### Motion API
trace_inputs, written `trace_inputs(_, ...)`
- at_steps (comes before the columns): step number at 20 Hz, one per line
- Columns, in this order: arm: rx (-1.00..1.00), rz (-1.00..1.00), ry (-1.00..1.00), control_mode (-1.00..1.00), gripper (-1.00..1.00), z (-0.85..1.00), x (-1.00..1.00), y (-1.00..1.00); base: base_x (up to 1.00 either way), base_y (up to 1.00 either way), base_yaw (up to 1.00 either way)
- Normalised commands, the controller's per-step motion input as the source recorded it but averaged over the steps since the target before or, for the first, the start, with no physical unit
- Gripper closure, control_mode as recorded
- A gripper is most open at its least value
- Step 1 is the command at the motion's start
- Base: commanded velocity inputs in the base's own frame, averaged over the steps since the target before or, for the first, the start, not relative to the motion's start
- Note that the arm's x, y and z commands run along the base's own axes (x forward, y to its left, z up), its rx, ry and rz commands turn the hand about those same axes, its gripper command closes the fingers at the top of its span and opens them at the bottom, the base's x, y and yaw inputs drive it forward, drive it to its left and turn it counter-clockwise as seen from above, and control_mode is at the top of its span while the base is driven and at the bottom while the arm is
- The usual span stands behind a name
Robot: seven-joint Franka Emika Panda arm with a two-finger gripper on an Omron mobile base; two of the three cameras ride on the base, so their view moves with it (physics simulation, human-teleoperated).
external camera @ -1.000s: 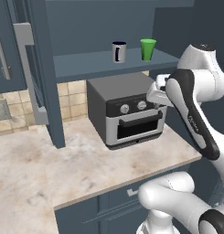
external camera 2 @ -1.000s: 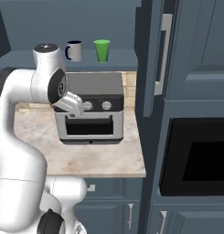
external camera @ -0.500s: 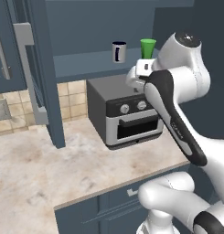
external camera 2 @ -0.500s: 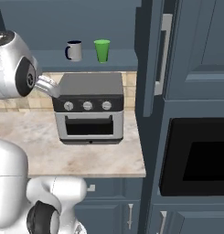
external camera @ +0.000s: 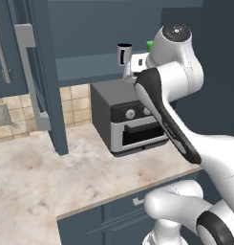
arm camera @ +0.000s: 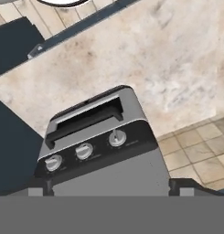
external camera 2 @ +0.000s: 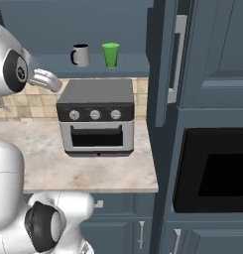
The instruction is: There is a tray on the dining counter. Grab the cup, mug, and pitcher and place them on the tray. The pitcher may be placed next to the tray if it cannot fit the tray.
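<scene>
We see the mug [external camera 2: 81, 54] and the cup [external camera 2: 111, 54] standing upright side by side on a dark blue shelf [external camera 2: 128, 63] above the toaster oven [external camera 2: 96, 116] — apart from each other, the mug to the left of the cup in the right base view, its handle turned left. In the left base view the mug [external camera: 123, 54] is plain on that shelf, while the cup [external camera: 149, 45] shows as a sliver of green behind the white arm [external camera: 166, 86].

The oven sits on the marbled surface [external camera 2: 88, 171], against the tiled wall. Our gripper [arm camera: 111, 186] hangs above the oven, looking down on its grey top, three knobs and door handle [arm camera: 83, 119]; its fingertips [arm camera: 186, 185] stand wide apart at the two sides of the hand view with nothing between them — it holds nothing. In the right base view the hand reaches in from the left, beside the oven's upper left corner and below the mug.
</scene>
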Motion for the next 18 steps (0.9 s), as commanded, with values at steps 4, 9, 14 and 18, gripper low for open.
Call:
trace_inputs(4, -0.11, 0.0, -0.11, -1.0, -1.0, 0.23, 0.52, 0.0, 0.0, 0.0, 0.0)
trace_inputs(9, -0.12, 0.0, -0.12, -1.0, -1.0, 0.2, 0.49, 0.0, 0.0, 0.0, 0.0)
trace_inputs(14, -0.07, 0.0, -0.01, -1.0, -1.0, 0.02, 0.48, 0.0, 0.0, 0.0, 0.0)
trace_inputs(18, -0.06, 0.0, -0.01, -1.0, -1.0, 0.02, 0.41, 0.0, 0.0, 0.0, 0.0)
